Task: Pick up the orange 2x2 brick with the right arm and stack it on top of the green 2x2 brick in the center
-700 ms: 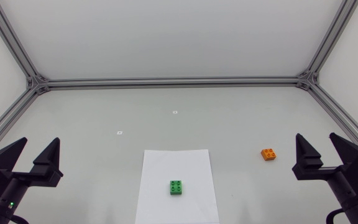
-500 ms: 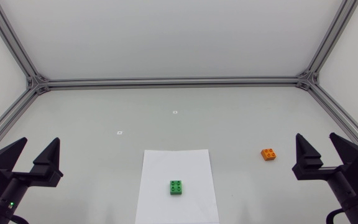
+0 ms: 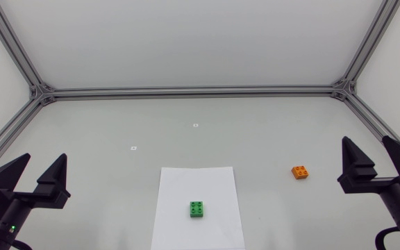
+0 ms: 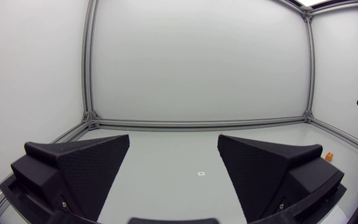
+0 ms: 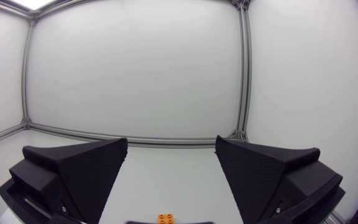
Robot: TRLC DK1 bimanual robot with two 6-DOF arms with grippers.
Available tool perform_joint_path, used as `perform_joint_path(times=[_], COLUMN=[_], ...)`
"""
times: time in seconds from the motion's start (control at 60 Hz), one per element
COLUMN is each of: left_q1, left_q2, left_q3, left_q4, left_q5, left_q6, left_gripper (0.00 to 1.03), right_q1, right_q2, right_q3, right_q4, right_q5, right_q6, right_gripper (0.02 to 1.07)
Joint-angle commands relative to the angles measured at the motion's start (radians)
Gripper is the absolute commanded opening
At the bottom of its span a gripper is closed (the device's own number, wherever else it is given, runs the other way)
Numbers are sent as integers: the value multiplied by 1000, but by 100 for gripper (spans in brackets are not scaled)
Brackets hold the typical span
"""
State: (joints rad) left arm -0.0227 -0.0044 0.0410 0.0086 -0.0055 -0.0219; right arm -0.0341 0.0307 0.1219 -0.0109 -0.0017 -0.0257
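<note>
1. Orange 2x2 brick (image 3: pixel 299 171) sits studs up on the table (image 3: pixel 117 125), right of the white sheet (image 3: pixel 186 184), near my right fingers (image 3: pixel 353 169).
2. I see the right fingers spread wide, holding nothing; in the wrist view the brick lies ahead of the gap between them.
3. Green 2x2 brick (image 3: pixel 197 209) rests on the sheet, well apart from the orange one.
4. At the table's left side my left fingers (image 3: pixel 53 182) are spread wide too, nothing held.

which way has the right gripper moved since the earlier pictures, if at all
Yes. The right gripper has moved straight up, a little higher above the table.
</note>
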Motion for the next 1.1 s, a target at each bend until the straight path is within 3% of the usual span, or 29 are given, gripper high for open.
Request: perform_joint_path(times=[0.0, 0.417, 0.6, 0.867, 1.083], left_q1=[3, 3, 3, 3, 3], left_q2=[-8, -8, -8, -8, -8], left_q3=[-41, -41, -41, -41, -41], left_q4=[-15, -15, -13, -15, -15], left_q5=[4, 4, 4, 4, 4], left_q6=[13, 13, 13, 13, 13], left_gripper=[99, 99, 99, 99, 99], right_q1=[7, 8, 8, -20, -90], right_q2=[51, 439, 595, 897, 1074], right_q3=[62, 332, 483, 743, 877], right_q4=[11, -46, -172, -486, -580], right_q5=[6, -3, -20, -37, -54], right_q6=[17, 15, 15, -75, -85], right_gripper=[103, 103, 102, 102, 102])
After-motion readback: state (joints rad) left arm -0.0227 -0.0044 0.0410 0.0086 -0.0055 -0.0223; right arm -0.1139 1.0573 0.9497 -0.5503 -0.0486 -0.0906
